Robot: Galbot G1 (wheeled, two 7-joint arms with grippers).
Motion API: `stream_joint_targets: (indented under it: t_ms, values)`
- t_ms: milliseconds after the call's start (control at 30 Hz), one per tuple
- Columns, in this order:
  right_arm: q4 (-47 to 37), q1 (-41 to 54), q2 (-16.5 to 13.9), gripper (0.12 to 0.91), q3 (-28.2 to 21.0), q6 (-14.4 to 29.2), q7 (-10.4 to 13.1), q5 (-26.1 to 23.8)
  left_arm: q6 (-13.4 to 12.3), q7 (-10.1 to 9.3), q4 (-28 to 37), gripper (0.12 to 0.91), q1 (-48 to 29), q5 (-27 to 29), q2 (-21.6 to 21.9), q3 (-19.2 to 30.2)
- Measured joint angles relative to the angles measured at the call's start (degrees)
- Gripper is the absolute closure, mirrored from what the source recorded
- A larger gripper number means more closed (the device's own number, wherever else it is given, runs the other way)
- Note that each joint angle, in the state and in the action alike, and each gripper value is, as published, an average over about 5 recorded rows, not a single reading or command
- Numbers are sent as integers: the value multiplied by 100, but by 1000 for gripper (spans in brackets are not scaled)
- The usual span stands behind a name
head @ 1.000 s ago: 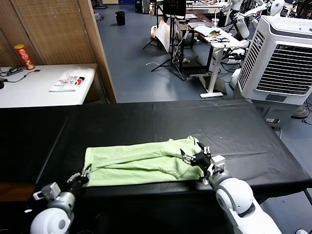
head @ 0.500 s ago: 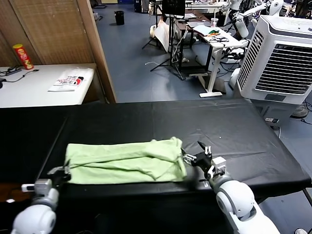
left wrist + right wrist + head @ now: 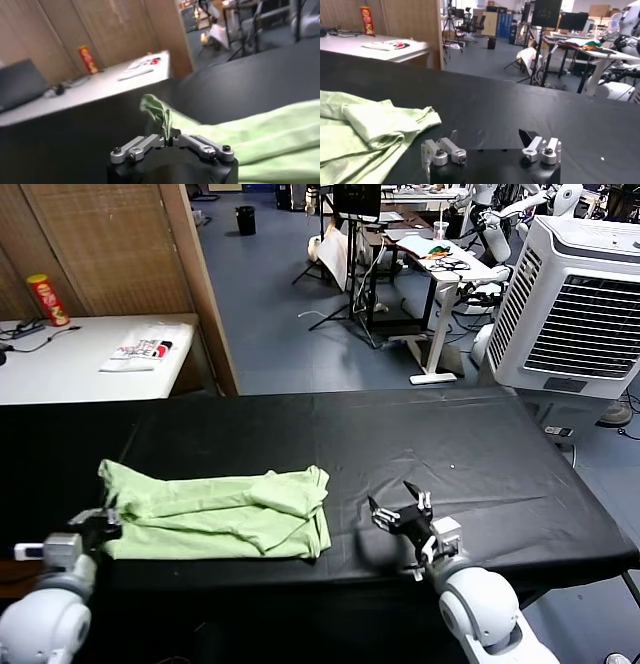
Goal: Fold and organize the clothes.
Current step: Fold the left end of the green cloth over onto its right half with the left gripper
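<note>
Because the pale green cotton T-shirt (image 3: pixel 215 509) is thin and limp, it will likely sag and bunch wherever unsupported; hems and corners look like the best holds. It lies rumpled on the black-covered table (image 3: pixel 420 434), one corner pinched in the left gripper (image 3: pixel 169 139). Well clear of it, the right gripper (image 3: pixel 400 510) hovers, fingers spread.
</note>
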Motion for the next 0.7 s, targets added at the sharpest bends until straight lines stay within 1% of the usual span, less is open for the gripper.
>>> stream_joint_targets:
  t_ms: [167, 233, 333, 467, 700]
  values:
    - [13, -110, 93, 227, 73, 19, 1, -102, 436, -381, -548, 867, -173, -875, -505, 598]
    - [12, -145, 137, 227, 92, 27, 1, -150, 527, -513, -676, 867, -254, -1120, -712, 836]
    - [5, -192, 198, 227, 106, 41, -1, -222, 577, -662, -748, 867, -393, -1279, -1008, 1188]
    - [-2, -234, 268, 227, 111, 55, -6, -303, 612, -783, -754, 867, -590, -1380, -1349, 1621]
    - [-42, -261, 354, 227, 101, 67, -10, -394, 638, -850, -705, 867, -842, -1475, -1779, 2180]
